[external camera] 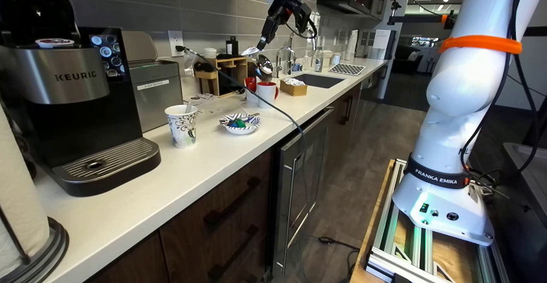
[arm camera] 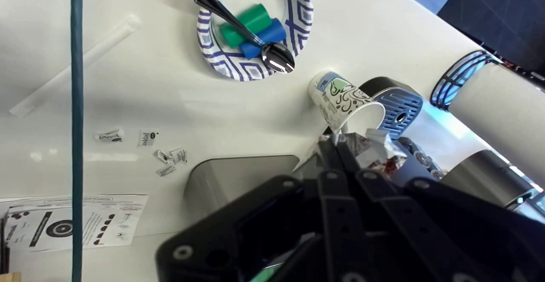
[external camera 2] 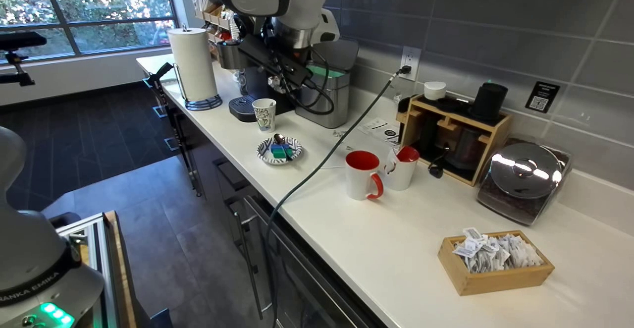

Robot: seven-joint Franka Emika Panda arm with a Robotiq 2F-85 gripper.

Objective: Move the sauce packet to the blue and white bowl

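The sauce packet (arm camera: 381,152), crumpled silver-white with red print, is pinched between my fingertips. My gripper (arm camera: 334,143) is shut on it, high above the counter. In an exterior view, the packet (external camera: 250,51) shows at the tip of my gripper (external camera: 261,45); the packet (external camera 2: 275,84) also shows below the arm in an exterior view. The blue and white bowl (arm camera: 301,7) stands on the counter, up and left of my fingertips in the wrist view. The bowl also shows in both exterior views (external camera: 241,131) (external camera 2: 264,154). It holds a green piece (arm camera: 255,17), a blue piece (arm camera: 274,30) and a spoon (arm camera: 276,57).
A patterned paper cup (external camera: 183,127) stands beside the bowl, near the coffee machine (external camera: 81,125). A metal bin (external camera 2: 324,97) stands by the wall. A cable (external camera 2: 329,157) crosses over the counter. Red-white mugs (external camera 2: 359,179) and a wooden packet box (external camera 2: 500,281) stand further along.
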